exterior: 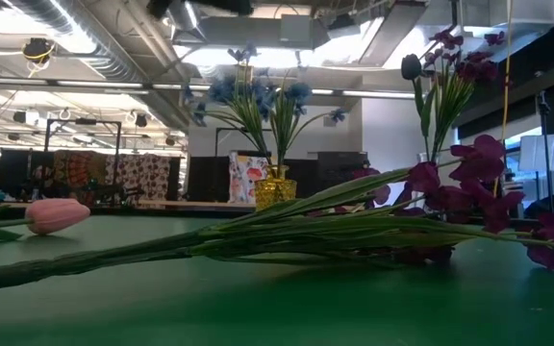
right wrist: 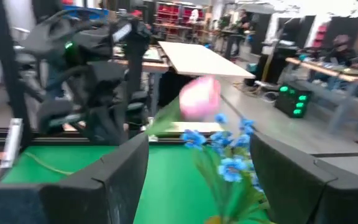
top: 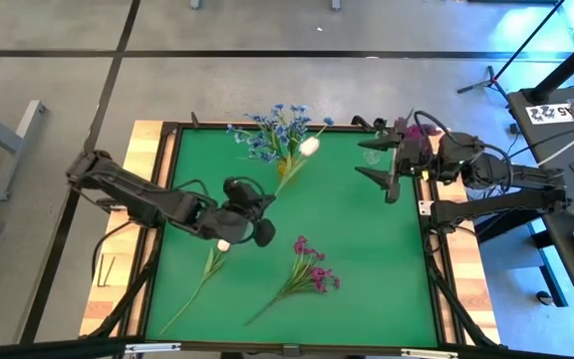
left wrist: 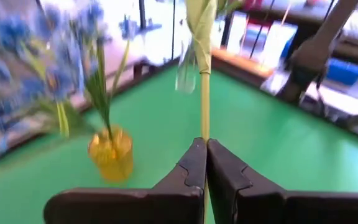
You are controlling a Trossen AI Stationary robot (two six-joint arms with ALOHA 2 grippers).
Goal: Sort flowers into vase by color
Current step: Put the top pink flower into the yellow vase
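My left gripper [top: 265, 202] is shut on the stem of a pale pink-white tulip [top: 309, 146], whose bud is up beside the blue flowers [top: 272, 130] standing in a yellow vase [left wrist: 110, 152]. A second tulip [top: 224, 242] lies flat on the green mat, its stem running toward the near left corner. A magenta-purple bunch [top: 307, 269] also lies on the mat, blossoms toward the right. More magenta flowers [exterior: 450, 86] stand upright at the far right. My right gripper [top: 375, 162] is open beside them and holds nothing. My left gripper pinches the tulip's thin green stem [left wrist: 204, 134] between its two fingers, well below the bud. The fingers lie across the stem. From the pinch the stem rises slanting toward the far right, and the bud [left wrist: 201, 18] is carried near the blue blossoms.
The green mat [top: 367, 269] sits in a dark raised frame on a wooden table. The near right part of the mat is bare. The yellow vase stands mid-way along the far edge. The right arm's base and cables crowd the right edge.
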